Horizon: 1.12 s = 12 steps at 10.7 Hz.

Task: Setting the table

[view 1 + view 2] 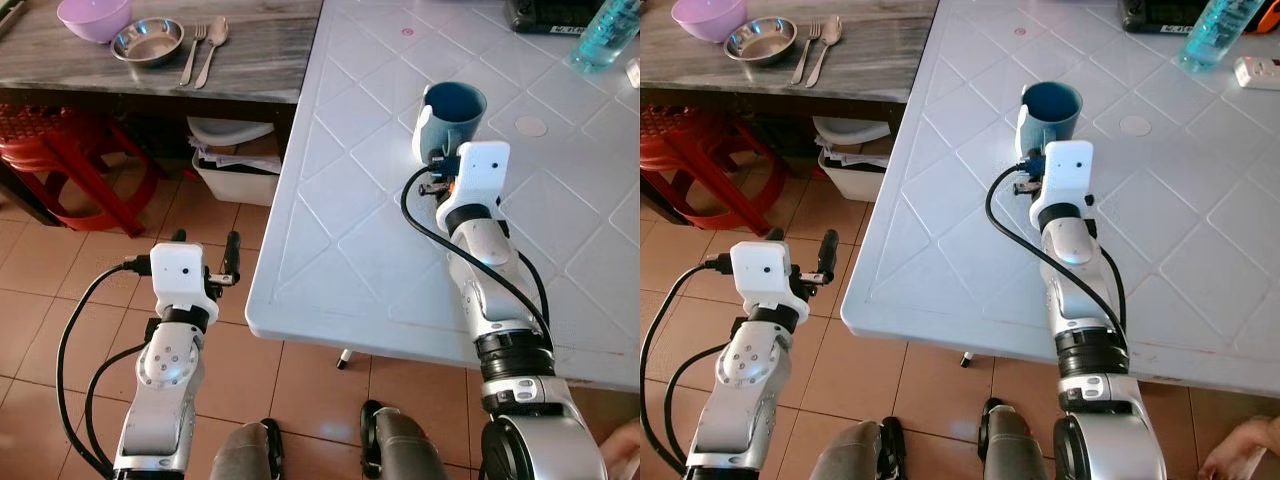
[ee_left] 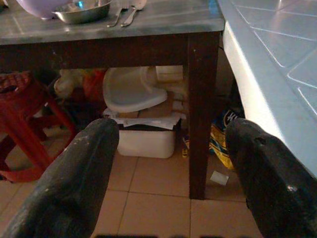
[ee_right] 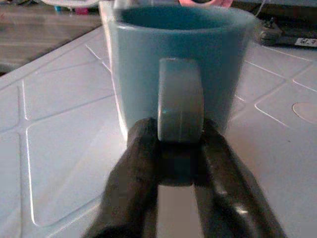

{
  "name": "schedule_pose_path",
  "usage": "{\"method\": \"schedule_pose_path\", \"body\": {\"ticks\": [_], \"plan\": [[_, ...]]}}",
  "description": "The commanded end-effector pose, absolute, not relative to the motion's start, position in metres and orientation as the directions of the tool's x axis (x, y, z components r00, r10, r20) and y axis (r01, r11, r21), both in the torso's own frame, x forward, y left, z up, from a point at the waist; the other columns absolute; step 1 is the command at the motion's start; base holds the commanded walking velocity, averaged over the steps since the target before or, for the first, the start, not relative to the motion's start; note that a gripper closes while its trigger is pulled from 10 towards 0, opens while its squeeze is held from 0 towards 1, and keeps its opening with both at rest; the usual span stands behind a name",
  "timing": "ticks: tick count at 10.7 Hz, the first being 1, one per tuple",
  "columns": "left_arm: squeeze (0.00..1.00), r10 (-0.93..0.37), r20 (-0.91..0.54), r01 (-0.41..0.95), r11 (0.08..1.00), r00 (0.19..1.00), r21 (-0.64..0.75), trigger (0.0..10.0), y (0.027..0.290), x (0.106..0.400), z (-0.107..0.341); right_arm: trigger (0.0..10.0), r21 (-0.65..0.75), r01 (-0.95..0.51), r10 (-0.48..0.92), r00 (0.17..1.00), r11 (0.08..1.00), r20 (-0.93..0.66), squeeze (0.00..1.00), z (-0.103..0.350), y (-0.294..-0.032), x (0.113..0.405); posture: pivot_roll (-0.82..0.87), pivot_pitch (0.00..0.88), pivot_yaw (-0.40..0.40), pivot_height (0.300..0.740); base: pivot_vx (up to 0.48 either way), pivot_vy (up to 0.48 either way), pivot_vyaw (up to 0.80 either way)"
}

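A blue mug stands upright on the white plastic table, toward its far side. My right gripper is shut on the mug's handle, with one black finger on each side of it. My left gripper hangs open over the tiled floor, just left of the white table's near corner, with nothing between its fingers. On the dark wooden table at the back left lie a purple bowl, a steel bowl, a fork and a spoon.
A red stool and a white bin sit under the wooden table. A teal bottle, a black device and a power strip stand at the white table's far right. A person's hand shows at the lower right.
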State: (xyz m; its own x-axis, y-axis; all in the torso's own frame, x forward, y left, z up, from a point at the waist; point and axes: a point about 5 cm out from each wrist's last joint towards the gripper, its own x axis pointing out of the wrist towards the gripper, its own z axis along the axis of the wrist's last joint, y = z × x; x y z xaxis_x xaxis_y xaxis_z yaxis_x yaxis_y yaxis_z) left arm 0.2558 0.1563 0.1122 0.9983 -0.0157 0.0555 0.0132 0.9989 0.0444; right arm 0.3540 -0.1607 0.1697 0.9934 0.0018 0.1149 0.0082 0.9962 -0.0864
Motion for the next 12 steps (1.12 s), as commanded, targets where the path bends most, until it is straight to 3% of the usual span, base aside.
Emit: {"method": "schedule_pose_path", "body": {"ticks": [1,4,5,6,7,12], "plan": [[0.0,0.007,0.028,-0.008,0.999,1.0,0.049,10.0,0.161,0.253,0.107,0.0,-0.084,0.007,0.002,0.994,0.996,0.112,0.0,0.168,-0.159,0.351,0.0,0.218,0.067,0.74,0.0,0.0,0.0],[0.0,0.027,0.014,-0.027,0.999,1.0,0.033,10.0,0.158,0.255,0.103,0.0,-0.082,0.002,0.006,0.995,0.997,0.101,0.0,0.16,-0.161,0.34,-0.02,0.181,0.051,0.74,0.0,0.0,0.0],[0.0,0.038,0.007,-0.038,0.999,0.999,0.026,10.0,0.158,0.255,0.1,0.5,-0.074,-0.013,0.024,0.99,0.997,0.14,0.0,0.163,-0.161,0.331,-0.02,0.171,0.042,0.74,0.0,0.304,0.0],[0.0,0.038,0.007,-0.038,0.999,0.999,0.024,10.0,0.158,0.255,0.099,4.9,-0.07,-0.034,0.046,0.985,0.997,0.168,0.0,0.163,-0.16,0.323,-0.02,0.159,0.034,0.74,0.0,0.469,0.0],[0.0,0.046,0.002,-0.046,0.999,0.999,0.006,10.0,0.158,0.256,0.097,10.0,-0.044,-0.048,0.055,0.983,0.998,0.177,0.0,0.16,-0.159,0.316,-0.03,0.152,0.032,0.74,0.0,0.465,0.0],[0.0,0.021,-0.003,-0.021,1.0,1.0,-0.012,10.0,0.155,0.272,0.092,10.0,-0.112,0.003,0.013,0.989,0.994,0.144,0.0,0.143,-0.165,0.303,-0.05,0.118,0.03,0.74,0.0,0.472,0.0]]}}
